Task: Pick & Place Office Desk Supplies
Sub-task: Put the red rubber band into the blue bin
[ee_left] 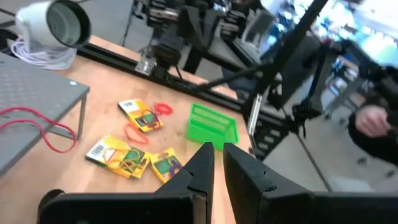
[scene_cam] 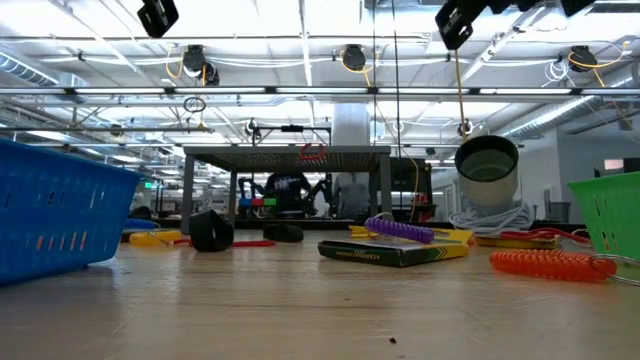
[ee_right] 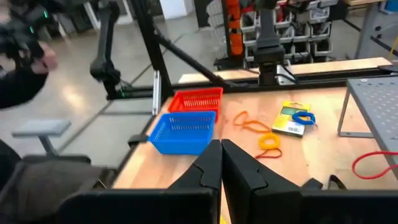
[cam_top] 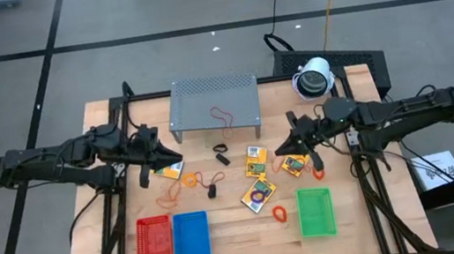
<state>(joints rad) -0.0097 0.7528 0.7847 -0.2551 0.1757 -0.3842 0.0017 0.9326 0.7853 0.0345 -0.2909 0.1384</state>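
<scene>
Both arms reach in from the sides of the surface [cam_top: 242, 232], stretched nearly level toward its middle and held above it.

The left hand [cam_top: 157, 157] hangs over the left part of the surface, just above a yellow packet [cam_top: 171, 170] lying near the shelf's left legs. In its wrist view the two fingers [ee_left: 198, 177] stand nearly together with only a thin gap between them, and nothing shows between them.

The right hand [cam_top: 288, 146] hangs right of centre, over a packet [cam_top: 293, 165] with an orange band on it. Its fingers [ee_right: 208, 168] are pressed fully together and hold nothing.

The supplies lie scattered across the middle of the surface. One more packet sits just in front of the shelf's right end, and another packet [cam_top: 258, 196] with a purple coil lies nearer the front edge. An orange loop [cam_top: 280, 213] rests between that packet and the green basket [cam_top: 315, 212]. Orange bands [cam_top: 190, 181] and a small black clip [cam_top: 212, 190] lie left of centre, with a second black clip [cam_top: 221, 154] just in front of the shelf. A red band [cam_top: 224, 115] lies on top of the grey shelf [cam_top: 213, 100], which stands at the back edge.

The red basket [cam_top: 155, 240] and blue basket [cam_top: 191, 236] sit touching side by side at the front left; the green one stands at the front right.
</scene>
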